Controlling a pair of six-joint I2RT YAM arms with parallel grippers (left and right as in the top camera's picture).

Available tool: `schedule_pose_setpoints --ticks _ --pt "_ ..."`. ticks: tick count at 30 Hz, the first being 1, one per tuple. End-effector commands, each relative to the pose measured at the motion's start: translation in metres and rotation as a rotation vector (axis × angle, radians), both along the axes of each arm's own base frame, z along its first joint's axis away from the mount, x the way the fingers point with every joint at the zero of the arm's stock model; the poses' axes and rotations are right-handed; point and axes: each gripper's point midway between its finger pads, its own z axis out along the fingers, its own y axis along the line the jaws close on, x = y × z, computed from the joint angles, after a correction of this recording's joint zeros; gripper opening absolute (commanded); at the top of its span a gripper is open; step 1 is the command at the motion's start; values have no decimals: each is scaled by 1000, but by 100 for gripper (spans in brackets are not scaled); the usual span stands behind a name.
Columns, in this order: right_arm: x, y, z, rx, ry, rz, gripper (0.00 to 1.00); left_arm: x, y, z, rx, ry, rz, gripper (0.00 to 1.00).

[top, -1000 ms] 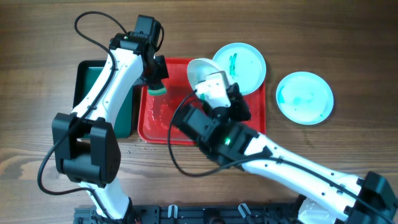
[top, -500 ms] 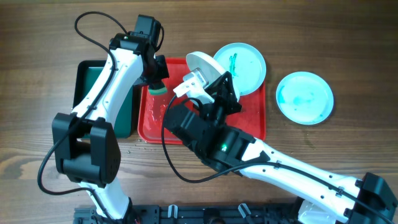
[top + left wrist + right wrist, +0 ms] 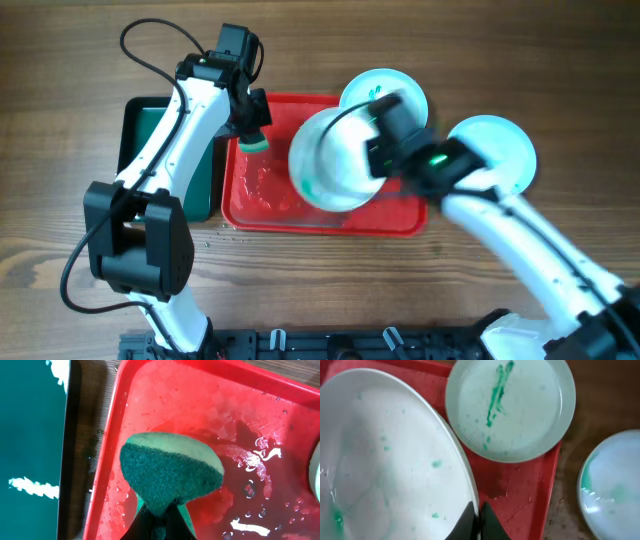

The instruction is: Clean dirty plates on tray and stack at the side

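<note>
Plainly the plate (image 3: 385, 460) is stiff, light, likely slippery; right hand (image 3: 477, 522) pinches its rim, left hand (image 3: 159, 524) a sponge (image 3: 170, 470).

Overhead, we see the held plate (image 3: 335, 160) blurred and covering much of the tray (image 3: 262, 208); the right arm (image 3: 500, 215) overlaps the outer plate (image 3: 515, 140) on the table (image 3: 560, 60). The right wrist view crops both plates.

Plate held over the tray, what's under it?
The red tray, wet where it shows beside the held plate. A second plate with a green streak rests at the tray's far right corner. The tray surface directly under the held plate is covered.
</note>
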Motion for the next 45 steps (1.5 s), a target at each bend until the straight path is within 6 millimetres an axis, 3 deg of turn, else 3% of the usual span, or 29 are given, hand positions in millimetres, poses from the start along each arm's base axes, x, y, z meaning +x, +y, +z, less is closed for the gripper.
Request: schedule_pose_setpoints --ticks 1,3,5,7,9,13,17,19,21,25,29,31,33,36,39,42,45 --pt "7 -37 15 251 84 -87 4 0 0 5 -18 -11 18 4" --pt "18 -99 11 241 86 -257 4 0 0 5 -18 -11 18 4" --pt "21 -141 6 203 73 -383 4 0 0 5 -18 -10 18 4" --pt "17 -193 -3 137 65 -543 4 0 0 5 -18 -11 18 4" --pt "8 -232 -14 111 67 -679 4 0 0 5 -18 -11 18 4" --pt "-21 -289 -46 74 107 -933 4 1 0 5 -19 -16 18 4" --pt "-24 -304 -72 68 110 -983 4 3 -1 6 -21 -22 18 4" --pt "-23 -303 -83 74 131 -980 5 3 -1 6 -21 -22 18 4" --pt "-20 -293 -96 121 175 -942 15 3 -1 6 -20 -22 18 4" --pt "-19 -279 -96 178 209 -885 32 3 -1 6 -20 -22 18 4" --pt "22 -229 -40 378 136 -616 42 3 -1 6 -20 -22 18 4" --pt "37 -202 -25 387 107 -520 42 3 -1 6 -21 -22 18 4" --pt "52 -157 -22 375 84 -443 46 2 -1 6 -21 -21 18 4" --pt "60 -125 -40 313 96 -524 47 3 -1 6 -21 -22 18 4" --pt "68 -99 -72 278 133 -531 46 3 -1 6 -21 -22 18 4" --pt "72 -87 -117 253 203 -526 44 3 -1 6 -21 -22 18 4" --pt "78 -71 -143 287 250 -436 36 2 -1 6 -20 -21 18 4"
